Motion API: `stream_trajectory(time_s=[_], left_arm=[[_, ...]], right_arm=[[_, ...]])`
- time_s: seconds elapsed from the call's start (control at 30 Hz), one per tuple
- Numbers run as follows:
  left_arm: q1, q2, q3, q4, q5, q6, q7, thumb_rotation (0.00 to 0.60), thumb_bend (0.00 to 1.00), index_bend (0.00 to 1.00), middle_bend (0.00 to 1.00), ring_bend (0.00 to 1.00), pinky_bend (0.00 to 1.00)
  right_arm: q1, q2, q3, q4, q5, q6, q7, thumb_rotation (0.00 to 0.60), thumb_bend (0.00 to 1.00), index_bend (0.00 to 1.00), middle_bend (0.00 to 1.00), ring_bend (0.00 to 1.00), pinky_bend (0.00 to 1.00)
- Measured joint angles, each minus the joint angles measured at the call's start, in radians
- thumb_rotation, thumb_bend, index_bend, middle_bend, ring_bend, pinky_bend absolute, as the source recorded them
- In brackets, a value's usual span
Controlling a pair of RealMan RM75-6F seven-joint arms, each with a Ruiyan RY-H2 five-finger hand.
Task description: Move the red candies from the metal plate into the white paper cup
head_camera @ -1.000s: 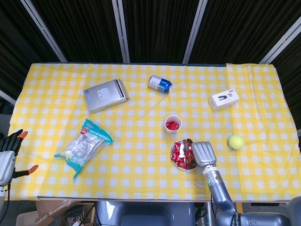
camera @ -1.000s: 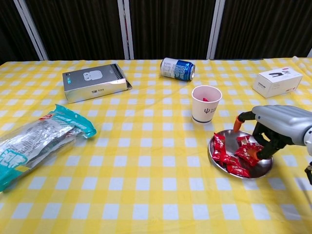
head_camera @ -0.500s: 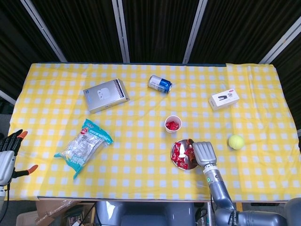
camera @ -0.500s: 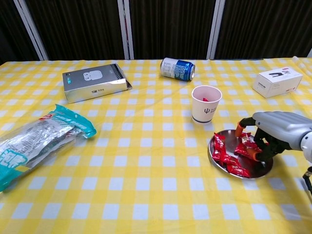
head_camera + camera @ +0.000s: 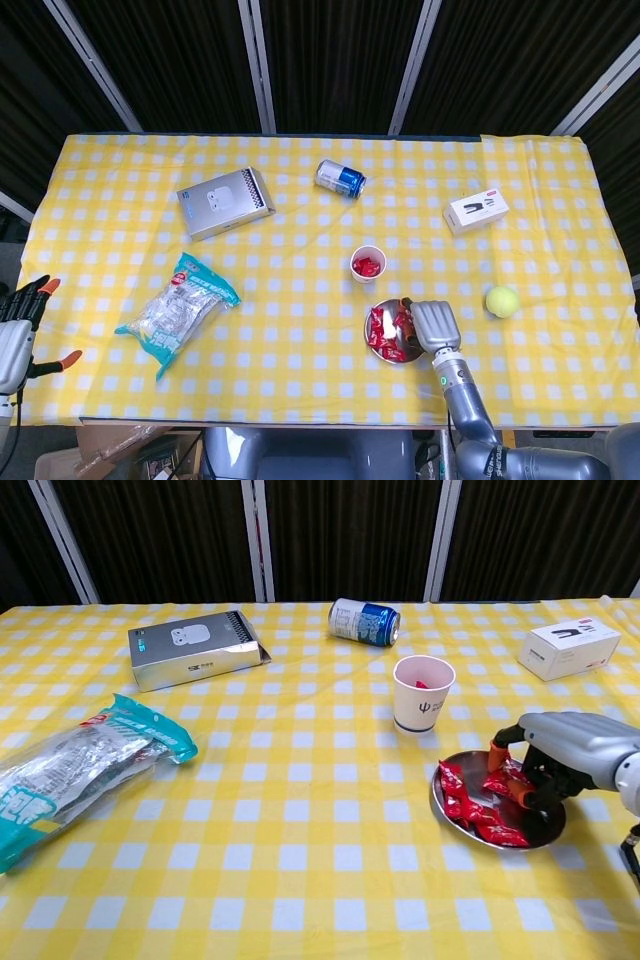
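The red candies (image 5: 470, 802) lay in the metal plate (image 5: 540, 832) on the table (image 5: 300, 820), just in front of the white paper cup (image 5: 422, 694). The right hand (image 5: 560, 755) sat over the plate, and its fingers (image 5: 524, 793) were curled down among the candies. I could not tell if they pinched one. The left hand (image 5: 18, 325) waited far off with fingers spread. The candies looked light, and their wrappers crinkly and slippery, so pinching one by its twisted end would probably work best.

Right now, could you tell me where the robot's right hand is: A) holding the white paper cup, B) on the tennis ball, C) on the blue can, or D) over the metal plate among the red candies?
D: the right hand is down over the metal plate, its fingers in the red candies.
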Motion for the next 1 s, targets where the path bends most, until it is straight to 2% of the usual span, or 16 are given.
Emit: stream_trajectory(time_s=[0.13,0.4,0.67,1.0], left_arm=[[0.001,0.0,0.0,0.003,0.002,0.002,-0.005,0.6,0.04,0.0,0.0,0.0,0.0],[0.001,0.001,0.001,0.002,0.004,0.002,-0.005,0.6,0.04,0.0,0.0,0.0,0.0],[0.002,0.0,0.001,0.004,0.005,0.004,-0.005,0.6,0.04,0.0,0.0,0.0,0.0],[0.002,0.0,0.002,0.005,0.009,0.006,-0.006,0.6,0.04,0.0,0.0,0.0,0.0]], right_arm=[[-0.005,-0.002,0.001,-0.003,-0.014,0.001,0.002,0.6,0.41,0.56,0.83,0.84,0.95],[-0.012,-0.003,0.002,-0.005,-0.02,-0.002,0.002,0.6,0.42,0.59,0.83,0.84,0.95],[-0.019,-0.005,0.005,-0.007,-0.057,0.005,0.023,0.6,0.52,0.66,0.83,0.84,0.95],[-0.035,-0.006,0.004,0.002,-0.094,0.01,0.05,0.6,0.55,0.66,0.83,0.84,0.95]])
